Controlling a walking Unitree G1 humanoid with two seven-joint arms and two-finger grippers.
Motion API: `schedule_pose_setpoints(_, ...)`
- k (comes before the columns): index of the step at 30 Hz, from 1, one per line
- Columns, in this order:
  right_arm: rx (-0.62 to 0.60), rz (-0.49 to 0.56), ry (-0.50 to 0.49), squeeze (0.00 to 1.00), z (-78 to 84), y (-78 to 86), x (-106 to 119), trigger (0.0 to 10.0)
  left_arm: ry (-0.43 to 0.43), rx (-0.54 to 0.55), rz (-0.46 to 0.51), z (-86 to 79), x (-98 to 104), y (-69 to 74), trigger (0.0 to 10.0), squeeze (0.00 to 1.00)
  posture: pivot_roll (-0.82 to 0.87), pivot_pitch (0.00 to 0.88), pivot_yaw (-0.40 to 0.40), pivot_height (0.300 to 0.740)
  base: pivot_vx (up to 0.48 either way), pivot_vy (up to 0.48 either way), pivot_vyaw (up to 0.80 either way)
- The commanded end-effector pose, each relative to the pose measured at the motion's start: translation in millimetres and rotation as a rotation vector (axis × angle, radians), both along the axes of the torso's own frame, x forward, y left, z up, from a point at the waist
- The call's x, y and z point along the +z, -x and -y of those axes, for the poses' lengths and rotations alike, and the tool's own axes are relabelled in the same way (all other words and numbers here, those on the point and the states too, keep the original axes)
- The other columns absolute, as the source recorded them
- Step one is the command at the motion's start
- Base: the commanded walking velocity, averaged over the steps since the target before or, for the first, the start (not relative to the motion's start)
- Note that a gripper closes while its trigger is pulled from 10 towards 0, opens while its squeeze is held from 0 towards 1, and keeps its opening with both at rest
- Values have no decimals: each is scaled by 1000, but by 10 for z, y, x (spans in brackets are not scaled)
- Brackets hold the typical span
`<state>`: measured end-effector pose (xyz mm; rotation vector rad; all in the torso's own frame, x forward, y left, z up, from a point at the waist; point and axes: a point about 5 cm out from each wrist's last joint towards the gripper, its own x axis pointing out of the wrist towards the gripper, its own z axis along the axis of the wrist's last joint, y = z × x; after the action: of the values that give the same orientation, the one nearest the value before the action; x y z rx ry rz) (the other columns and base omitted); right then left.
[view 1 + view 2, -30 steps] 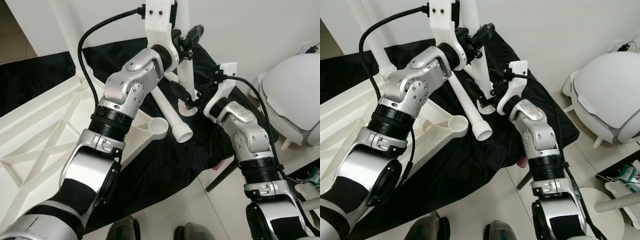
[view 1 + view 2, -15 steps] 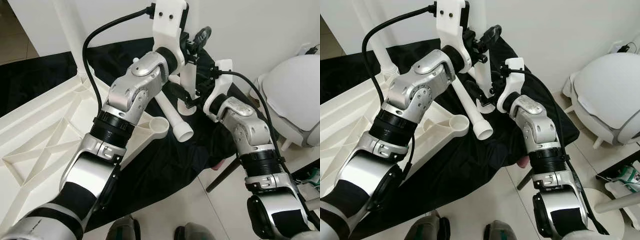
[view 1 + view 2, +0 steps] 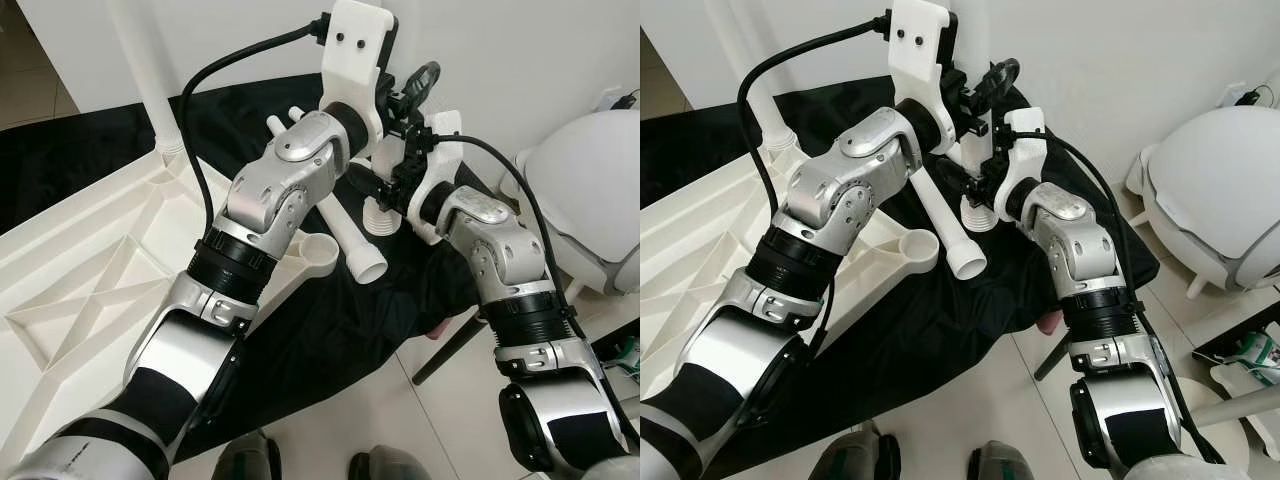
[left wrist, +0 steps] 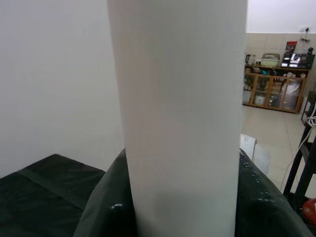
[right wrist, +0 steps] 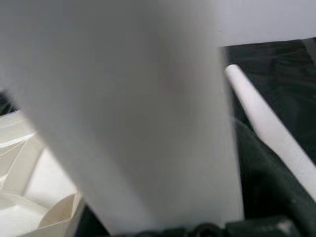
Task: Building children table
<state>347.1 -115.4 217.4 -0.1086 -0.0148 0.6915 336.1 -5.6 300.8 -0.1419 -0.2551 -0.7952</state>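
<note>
Left eye view: both grippers raised over black cloth (image 3: 330, 330), holding one white leg (image 3: 975, 150) upright between them. Left gripper (image 3: 405, 95) clamped on leg high up; right gripper (image 3: 395, 185) clamped lower, near threaded end. Tabletop (image 3: 90, 270) lies underside-up, one leg (image 3: 150, 80) already standing in far corner socket. Near socket (image 3: 320, 255) unfilled; spare leg (image 3: 350, 240) lying beside it (more legs behind). Judged early: one fitted, rest outstanding.

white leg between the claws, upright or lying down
Upright: the white leg stands on end over the black cloth, unlike the leg lying flat beside it.
</note>
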Motion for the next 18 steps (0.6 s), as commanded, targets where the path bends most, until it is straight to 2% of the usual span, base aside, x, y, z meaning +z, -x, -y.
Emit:
schedule_pose_setpoints(1,6,4,5,0,-12,2,39,863,-34,-170,79,56,39,100,10000,0,-97,0,28,740,0,0,0)
schedule_pose_setpoints(2,9,1,8,0,-14,4,37,1333,-35,-169,80,56,40,100,10000,0,-97,0,28,740,0,0,0)
schedule_pose_setpoints(4,12,-12,24,0,-17,14,12,4627,-37,-169,83,55,42,101,10000,0,-97,0,29,740,0,0,0)
schedule_pose_setpoints(5,13,-18,34,0,-18,18,-4,4392,-38,-168,84,56,44,101,10000,0,-97,0,29,740,0,0,0)
schedule_pose_setpoints(6,13,-23,40,0,-17,21,-18,5686,-38,-168,86,56,46,101,10000,0,-97,0,30,740,0,0,0)
schedule_pose_setpoints(8,8,-31,48,0,-14,21,-37,5686,-38,-168,87,56,50,100,10000,0,-97,0,30,740,0,0,0)
schedule_pose_setpoints(9,5,-33,53,0,-12,21,-46,10000,-38,-168,88,56,53,100,10000,0,-98,0,31,740,0,0,0)
schedule_pose_setpoints(12,3,-36,59,0,-9,22,-59,10000,-38,-168,90,58,58,101,10000,0,-98,0,31,740,0,0,0)
schedule_pose_setpoints(13,4,-38,59,710,-9,23,-59,10000,-38,-168,91,59,60,102,10000,0,-98,0,31,740,0,0,0)
schedule_pose_setpoints(14,1,-40,60,1000,-5,22,-62,10000,-38,-170,93,60,65,105,10000,0,-99,0,32,740,0,0,0)
schedule_pose_setpoints(17,-3,-41,62,1000,-3,22,-63,10000,-38,-170,94,61,67,106,10000,0,-99,0,32,740,0,0,0)
schedule_pose_setpoints(18,-6,-41,63,0,0,21,-63,10000,-37,-171,95,62,70,108,10000,0,-99,0,31,740,0,0,0)
